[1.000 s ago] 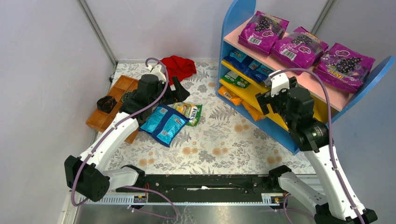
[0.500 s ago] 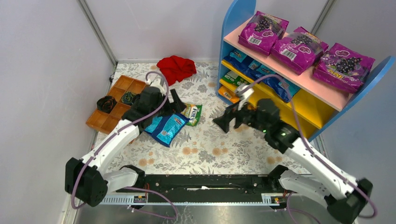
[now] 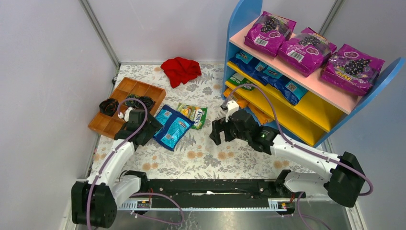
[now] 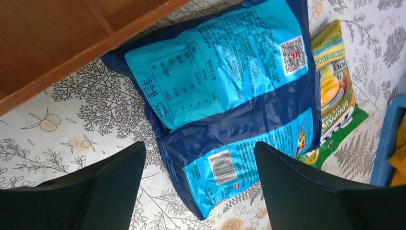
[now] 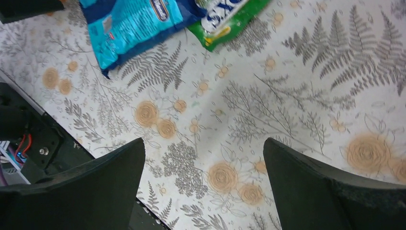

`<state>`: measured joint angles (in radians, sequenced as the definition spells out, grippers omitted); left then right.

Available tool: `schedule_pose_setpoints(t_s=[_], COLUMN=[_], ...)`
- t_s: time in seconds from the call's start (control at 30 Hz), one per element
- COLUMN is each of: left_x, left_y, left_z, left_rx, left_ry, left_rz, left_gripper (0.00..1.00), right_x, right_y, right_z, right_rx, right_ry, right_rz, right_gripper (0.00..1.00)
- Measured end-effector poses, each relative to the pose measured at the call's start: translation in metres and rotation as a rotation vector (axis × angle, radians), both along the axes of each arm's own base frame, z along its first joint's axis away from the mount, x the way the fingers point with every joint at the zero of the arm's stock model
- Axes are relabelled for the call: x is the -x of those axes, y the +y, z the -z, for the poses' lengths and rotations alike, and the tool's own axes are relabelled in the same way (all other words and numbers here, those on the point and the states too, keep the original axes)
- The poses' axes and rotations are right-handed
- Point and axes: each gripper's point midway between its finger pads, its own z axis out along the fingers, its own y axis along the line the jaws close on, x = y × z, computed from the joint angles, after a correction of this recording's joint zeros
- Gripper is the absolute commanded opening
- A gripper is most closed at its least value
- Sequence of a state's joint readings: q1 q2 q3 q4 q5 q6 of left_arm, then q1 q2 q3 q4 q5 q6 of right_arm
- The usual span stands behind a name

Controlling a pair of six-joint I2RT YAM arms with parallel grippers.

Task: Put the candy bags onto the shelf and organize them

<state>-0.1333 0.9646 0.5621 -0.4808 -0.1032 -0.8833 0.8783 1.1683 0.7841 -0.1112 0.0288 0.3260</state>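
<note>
Two candy bags lie loose on the floral table cover, left of centre: a blue candy bag (image 3: 171,127) (image 4: 230,91) (image 5: 131,24) with its printed back and barcode up, and a green candy bag (image 3: 192,115) (image 4: 335,91) (image 5: 225,19) touching its right side, with the blue one's edge overlapping it. The blue bag's far left corner sits against the brown wooden tray (image 3: 125,96) (image 4: 48,43).

Your left gripper (image 3: 141,130) (image 4: 198,153) sits at the near left end of the blue bag. Its fingers (image 4: 119,177) are spread wide with the barcode end showing between them, and they grip nothing. Whether they touch the bag you cannot tell.

Your right gripper (image 3: 219,133) (image 5: 203,143) is just right of the green bag, fingers (image 5: 306,177) fully apart over bare cloth, holding nothing.

At the far right stands the shelf (image 3: 239,19). Its yellow boards already carry blue bags (image 3: 282,84) and a green one (image 3: 241,82); orange bags lie on the blue bottom board. Three magenta grape bags (image 3: 306,48) lie on the pink top board. A red cloth (image 3: 181,69) lies far, left of the shelf.
</note>
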Motion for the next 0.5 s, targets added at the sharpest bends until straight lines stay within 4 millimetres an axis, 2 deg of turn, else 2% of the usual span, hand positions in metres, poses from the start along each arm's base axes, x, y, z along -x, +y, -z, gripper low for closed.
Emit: schedule_pose_setpoints(t_s=[0.1, 0.17, 0.3, 0.43, 0.5], left_x=[-0.005, -0.009, -0.011, -0.004, -0.004], left_y=[0.004, 0.008, 0.014, 0.008, 0.007], left_z=[0.008, 0.015, 0.033, 0.050, 0.052], left_rx=[0.037, 0.065, 0.115, 0.160, 0.171], left_ry=[0.026, 0.047, 0.083, 0.121, 0.116], left_rz=[-0.051, -0.091, -0.162, -0.176, -0.184], left_gripper=[0.74, 0.69, 0.56, 0.54, 0.52], right_x=[0.006, 0.010, 0.014, 0.023, 0.028], right_y=[-0.011, -0.015, -0.029, -0.040, -0.044], right_z=[0.009, 0.007, -0.013, -0.038, -0.051], right_rx=[0.006, -0.006, -0.087, -0.210, -0.278], right_ry=[0.017, 0.012, -0.044, -0.098, -0.127], right_rz=[0.025, 0.030, 0.078, 0.108, 0.112], right_gripper=[1.00, 1.00, 1.00, 1.00, 1.00])
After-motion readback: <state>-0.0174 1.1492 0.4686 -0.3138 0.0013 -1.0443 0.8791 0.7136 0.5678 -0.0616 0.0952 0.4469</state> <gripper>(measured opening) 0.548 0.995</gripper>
